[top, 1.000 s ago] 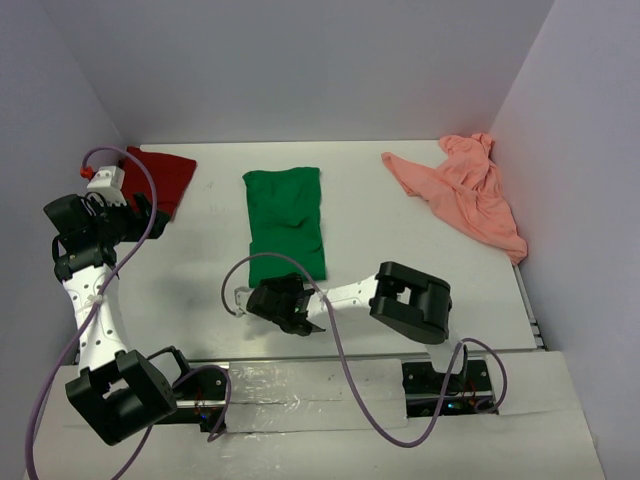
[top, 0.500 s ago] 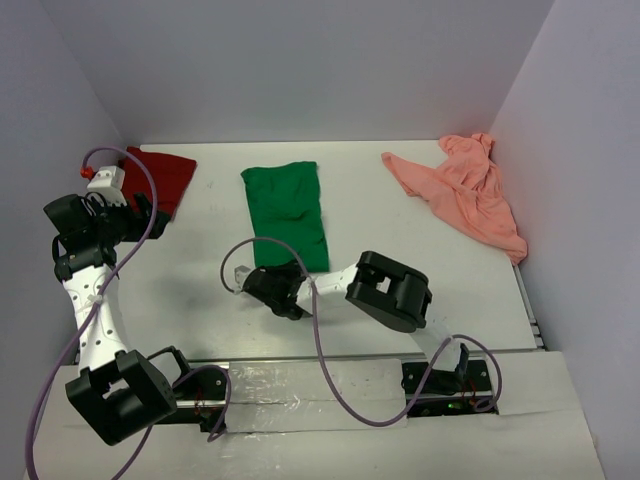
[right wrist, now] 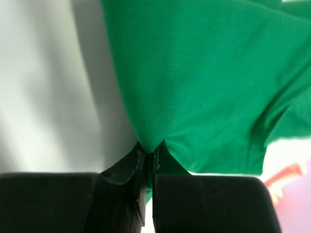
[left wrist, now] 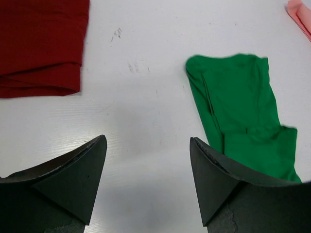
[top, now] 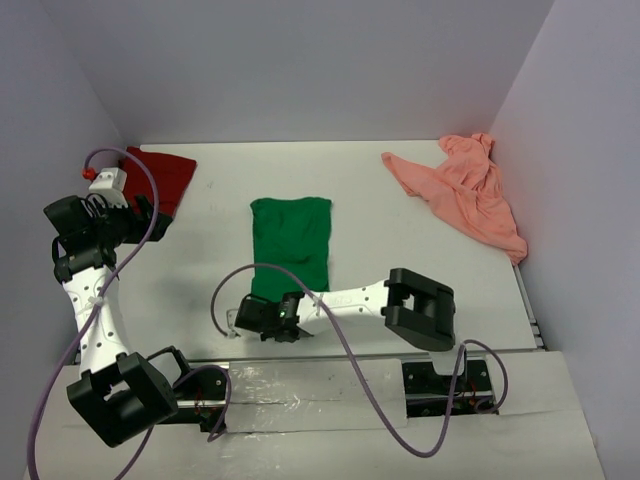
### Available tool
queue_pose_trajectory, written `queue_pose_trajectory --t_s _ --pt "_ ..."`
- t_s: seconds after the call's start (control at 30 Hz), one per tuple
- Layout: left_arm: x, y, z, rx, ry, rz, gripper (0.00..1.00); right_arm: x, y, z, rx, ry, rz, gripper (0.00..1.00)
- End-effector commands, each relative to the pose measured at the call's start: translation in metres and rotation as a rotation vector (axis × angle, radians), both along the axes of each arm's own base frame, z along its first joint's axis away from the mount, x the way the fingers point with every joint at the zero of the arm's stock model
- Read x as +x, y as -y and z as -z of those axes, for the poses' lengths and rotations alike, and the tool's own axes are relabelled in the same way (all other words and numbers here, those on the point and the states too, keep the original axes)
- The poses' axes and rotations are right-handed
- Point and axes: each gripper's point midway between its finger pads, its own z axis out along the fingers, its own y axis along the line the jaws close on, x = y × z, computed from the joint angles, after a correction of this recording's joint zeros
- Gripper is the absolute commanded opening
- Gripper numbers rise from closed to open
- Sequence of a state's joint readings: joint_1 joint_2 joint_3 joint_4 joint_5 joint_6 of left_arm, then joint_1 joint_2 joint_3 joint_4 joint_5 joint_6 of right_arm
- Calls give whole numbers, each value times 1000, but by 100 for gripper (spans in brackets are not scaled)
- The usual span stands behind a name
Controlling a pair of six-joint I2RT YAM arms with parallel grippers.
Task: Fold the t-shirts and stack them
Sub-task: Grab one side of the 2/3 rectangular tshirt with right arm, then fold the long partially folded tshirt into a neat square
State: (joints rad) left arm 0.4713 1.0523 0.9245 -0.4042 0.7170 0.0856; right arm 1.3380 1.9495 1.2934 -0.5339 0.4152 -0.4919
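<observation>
- My right gripper (right wrist: 146, 153), clamped on the green t-shirt (top: 290, 240), has dragged it farther from the dark red t-shirt (left wrist: 39, 43).
- My left gripper (left wrist: 147, 140) stays beside that t-shirt, fingers apart.

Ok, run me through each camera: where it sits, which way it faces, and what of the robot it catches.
Top external: high behind the bases, looking down the table; left arm and right arm both show.
Left wrist: low over the table, facing the dark red t-shirt and green t-shirt; the open left end effector frames the bottom.
Right wrist: close above the green t-shirt; the right end effector is shut on a pinch of it.
Shared: all three views show the green t-shirt.
</observation>
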Motion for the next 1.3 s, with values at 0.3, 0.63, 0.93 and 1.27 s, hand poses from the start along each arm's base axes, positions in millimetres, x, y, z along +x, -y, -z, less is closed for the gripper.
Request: queue_pose_trajectory --t_s 0.3,0.63,0.93,1.27 --pt "0 6 -23 10 53 57 78 -42 -11 -113 126 -166 -53 0" --pt "1 6 -19 6 40 62 78 149 -22 -132 172 171 165 0" --pt "1 8 -20 3 44 74 78 225 -28 -110 163 282 215 0" --pt "-3 12 -17 -1 41 98 79 271 -21 -143 425 756 409 59"
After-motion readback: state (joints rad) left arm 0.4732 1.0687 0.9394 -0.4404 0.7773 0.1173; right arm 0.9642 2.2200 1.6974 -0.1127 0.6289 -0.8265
